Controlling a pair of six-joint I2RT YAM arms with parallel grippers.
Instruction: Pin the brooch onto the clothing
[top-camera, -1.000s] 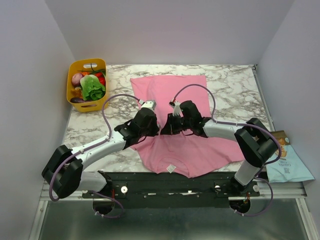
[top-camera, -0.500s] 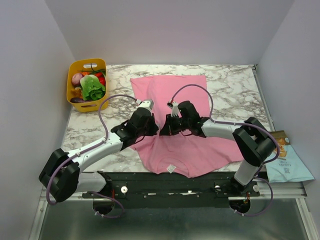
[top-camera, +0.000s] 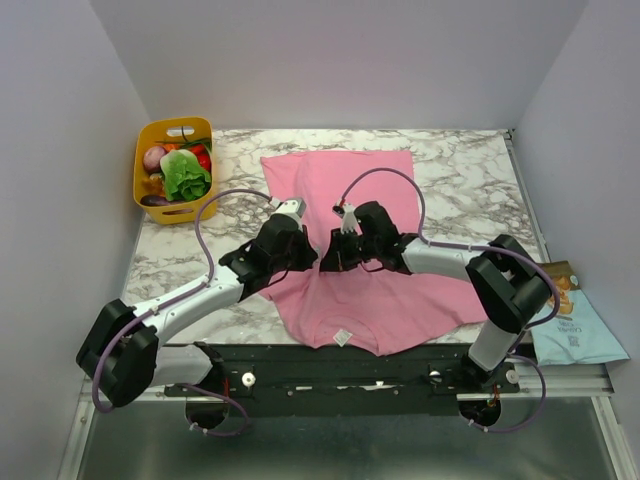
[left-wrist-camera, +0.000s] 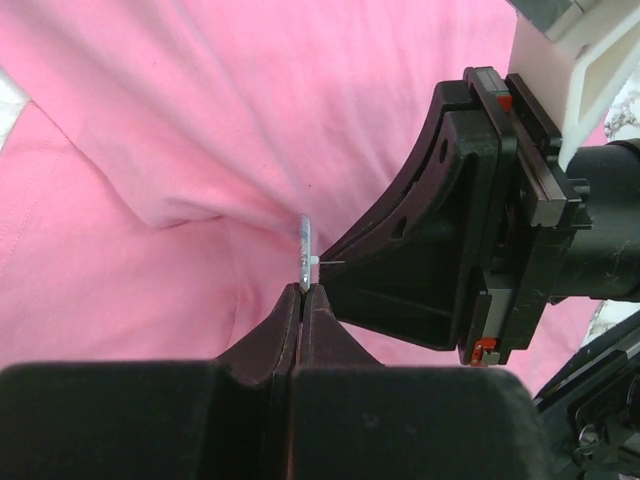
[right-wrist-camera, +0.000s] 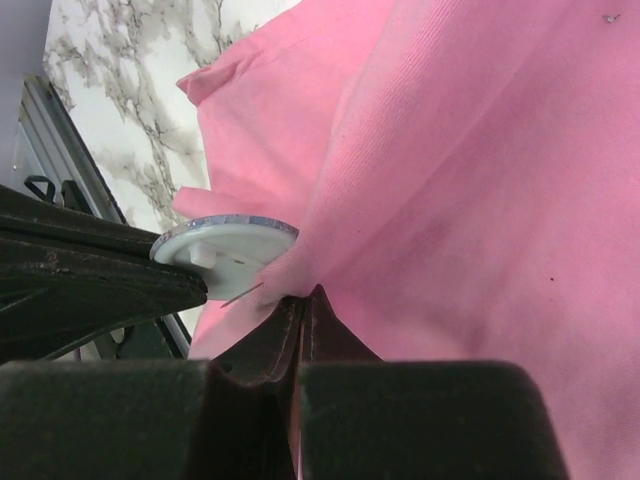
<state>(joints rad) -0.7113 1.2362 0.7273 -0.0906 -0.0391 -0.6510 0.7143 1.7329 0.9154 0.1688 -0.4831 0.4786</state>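
The pink T-shirt (top-camera: 350, 200) lies flat on the marble table, white label (top-camera: 342, 337) near the front edge. My left gripper (left-wrist-camera: 303, 288) is shut on the brooch (left-wrist-camera: 305, 245), a small disc seen edge-on with its thin pin pointing right. In the right wrist view the brooch (right-wrist-camera: 225, 245) shows its white back and pin, right against a raised fold of shirt (right-wrist-camera: 420, 180). My right gripper (right-wrist-camera: 305, 295) is shut on that fold. Both grippers (top-camera: 320, 255) meet tip to tip over the shirt's middle in the top view; the brooch is hidden there.
A yellow basket (top-camera: 146, 190) of toy vegetables stands at the table's far left. A blue snack bag (top-camera: 575, 320) lies off the table's right front corner. Cables loop above both arms.
The left arm has drawn slightly left and back. The right gripper has barely moved. Both grippers stay shut.
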